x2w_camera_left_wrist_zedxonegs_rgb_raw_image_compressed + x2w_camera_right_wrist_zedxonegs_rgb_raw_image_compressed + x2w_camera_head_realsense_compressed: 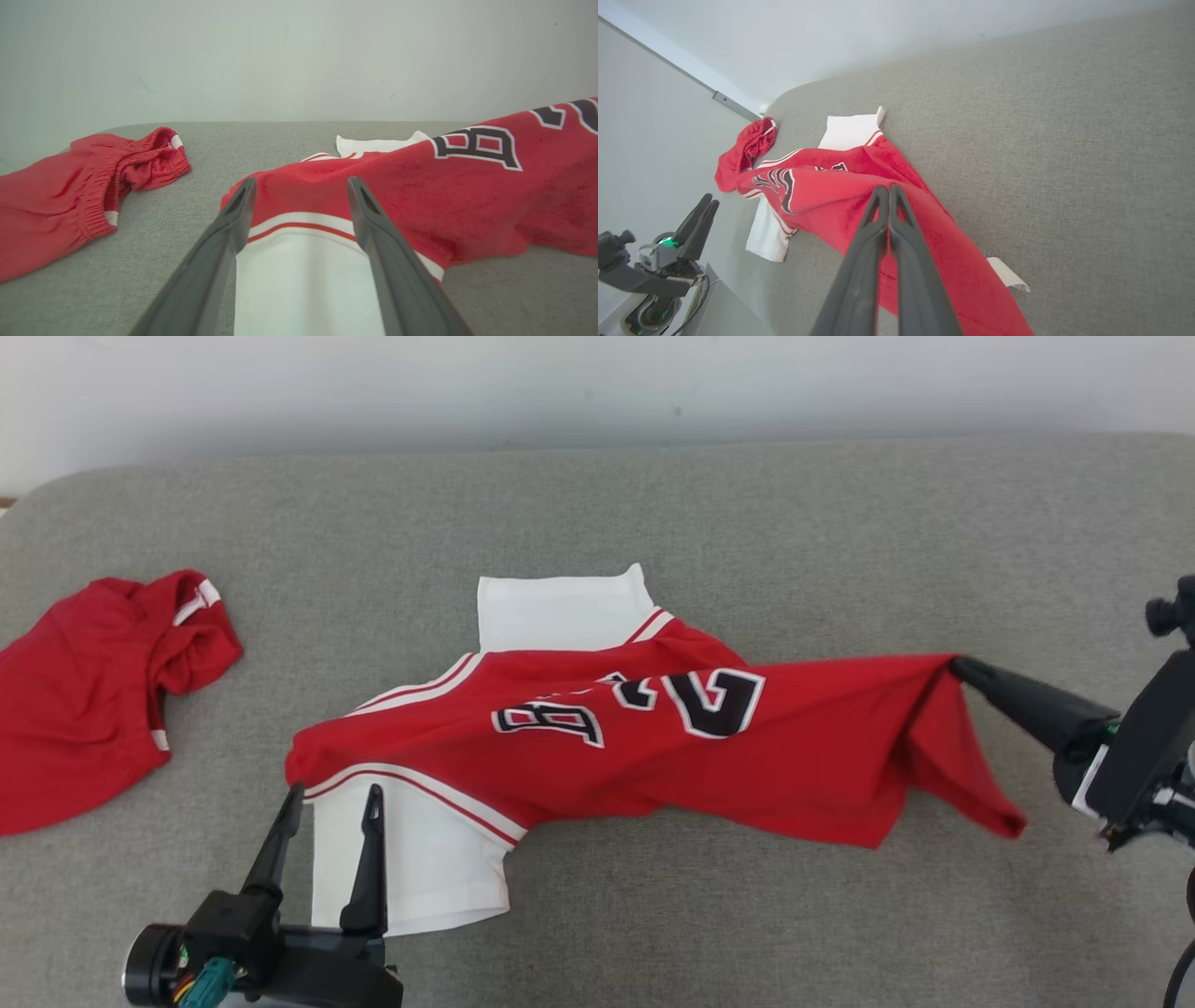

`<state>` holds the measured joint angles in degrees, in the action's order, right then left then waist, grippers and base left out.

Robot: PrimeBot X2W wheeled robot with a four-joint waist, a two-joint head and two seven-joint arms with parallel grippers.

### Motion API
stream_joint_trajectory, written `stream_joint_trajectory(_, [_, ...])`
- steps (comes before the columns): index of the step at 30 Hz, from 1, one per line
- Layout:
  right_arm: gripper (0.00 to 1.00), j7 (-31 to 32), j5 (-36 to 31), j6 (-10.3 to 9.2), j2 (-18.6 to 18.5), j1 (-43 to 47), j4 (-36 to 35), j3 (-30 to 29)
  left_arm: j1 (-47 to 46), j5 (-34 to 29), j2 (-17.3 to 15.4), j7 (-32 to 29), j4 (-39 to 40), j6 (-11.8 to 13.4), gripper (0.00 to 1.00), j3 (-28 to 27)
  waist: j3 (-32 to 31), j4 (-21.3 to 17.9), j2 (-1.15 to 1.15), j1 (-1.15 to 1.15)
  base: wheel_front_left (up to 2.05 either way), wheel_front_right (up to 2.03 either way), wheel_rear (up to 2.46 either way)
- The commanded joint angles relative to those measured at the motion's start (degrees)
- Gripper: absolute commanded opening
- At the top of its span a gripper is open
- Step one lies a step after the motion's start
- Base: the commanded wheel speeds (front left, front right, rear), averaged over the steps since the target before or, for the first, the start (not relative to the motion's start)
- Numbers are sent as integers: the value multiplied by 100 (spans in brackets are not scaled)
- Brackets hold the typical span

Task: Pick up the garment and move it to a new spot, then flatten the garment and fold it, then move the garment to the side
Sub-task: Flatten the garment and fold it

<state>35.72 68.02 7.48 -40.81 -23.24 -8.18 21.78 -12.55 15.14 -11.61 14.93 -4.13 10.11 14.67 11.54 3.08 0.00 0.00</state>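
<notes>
On the grey padded surface (840,551) the red-and-white garment (653,756) lies stretched. At its right end my right gripper (956,665) pinches its hem; at its left end my left gripper (336,791) stands spread wide over the white sleeve.

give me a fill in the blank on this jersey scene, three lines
1. The right gripper is ____ on an edge of the red jersey.
2. The left gripper, at the jersey's white sleeve, is ____.
3. The other red garment lies on the robot's ____ of the jersey.
Missing: shut; open; left.
</notes>
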Motion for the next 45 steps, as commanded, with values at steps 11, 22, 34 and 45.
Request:
stream_joint_trajectory(11, [0, -1555, -569, 2, -63, -1482, 1269, 1016, -417, -112, 124, 33, -26, -138, 100, 133, 644, 413, 0, 0, 0, 0, 0])
stream_joint_trajectory(22, [100, -3822, -1035, 2, 435, -2773, 3273, 2488, -611, -228, 256, 34, -97, -252, 100, 136, 857, 551, 0, 0, 0, 0, 0])
stream_joint_trajectory(34, [100, -5097, -1697, 2, 1052, -2591, 4170, 1482, -476, -255, 225, 34, -80, -251, 100, -87, 660, 290, 0, 0, 0, 0, 0])
stream_joint_trajectory(45, [100, -5090, -3964, 2, 1807, -194, 2224, -657, -196, -293, 102, 34, 35, -186, 100, -319, 224, 78, 0, 0, 0, 0, 0])
